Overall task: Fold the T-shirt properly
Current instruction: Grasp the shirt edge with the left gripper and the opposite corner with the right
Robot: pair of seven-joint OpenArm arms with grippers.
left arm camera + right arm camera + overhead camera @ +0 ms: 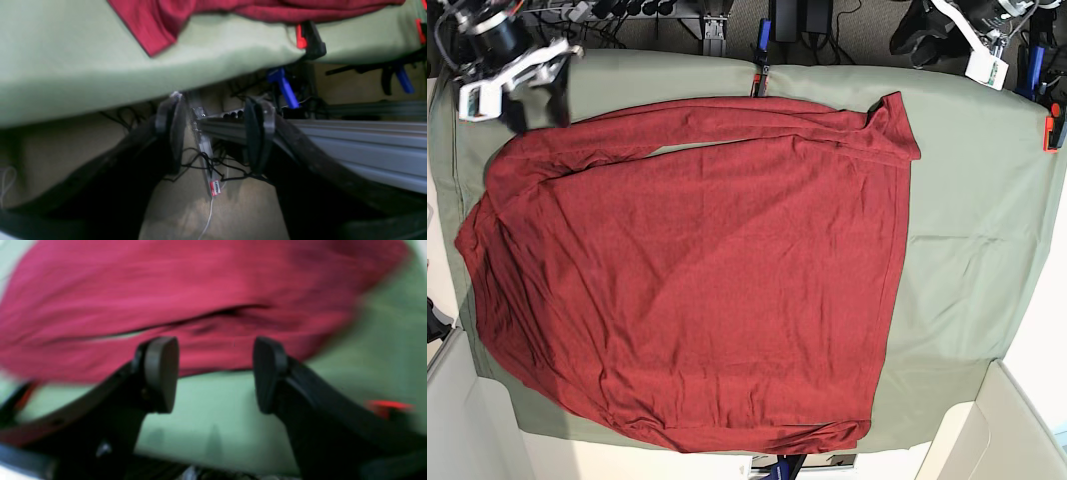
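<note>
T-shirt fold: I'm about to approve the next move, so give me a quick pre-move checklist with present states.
1. Left pincer open, holding nothing: ok.
2. Right pincer open, holding nothing: ok.
3. T-shirt fully on the green table cloth: not ok, its bottom edge reaches the cloth's edge.
4. Shirt lying flat: not ok, a folded band runs along the top edge.
5. Fold finished: not ok.
6. Red clamp clear of the shirt: cannot tell.
</note>
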